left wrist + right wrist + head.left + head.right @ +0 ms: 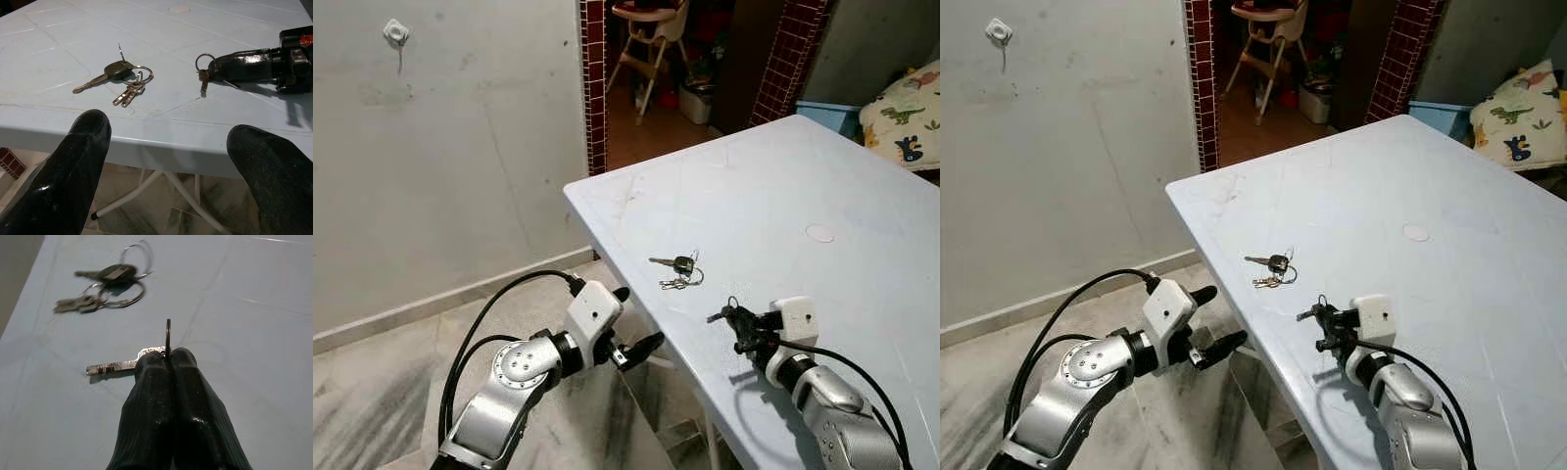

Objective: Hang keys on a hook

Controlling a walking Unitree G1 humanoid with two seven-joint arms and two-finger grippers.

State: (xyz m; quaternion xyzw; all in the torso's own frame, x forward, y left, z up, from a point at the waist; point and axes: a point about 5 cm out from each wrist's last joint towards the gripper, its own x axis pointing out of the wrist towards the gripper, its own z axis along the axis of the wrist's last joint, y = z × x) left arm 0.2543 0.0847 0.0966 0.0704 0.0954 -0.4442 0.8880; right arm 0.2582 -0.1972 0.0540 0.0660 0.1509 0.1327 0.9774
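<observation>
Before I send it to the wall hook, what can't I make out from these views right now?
- Hook: too small in the eye views to see its prong.
- Key in the right tool: its head is hidden by the fingers; how firmly the ring is pinched, unclear.
- Bunch on the table: three keys, one black-headed and two silver.
- Left tool: open, holds nothing.

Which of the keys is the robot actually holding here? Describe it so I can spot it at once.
On the pale blue table, near the edge facing the robot, the right gripper is shut on a single silver key with a ring. The bunch of keys with a black-headed key lies loose, farther from the robot.
</observation>
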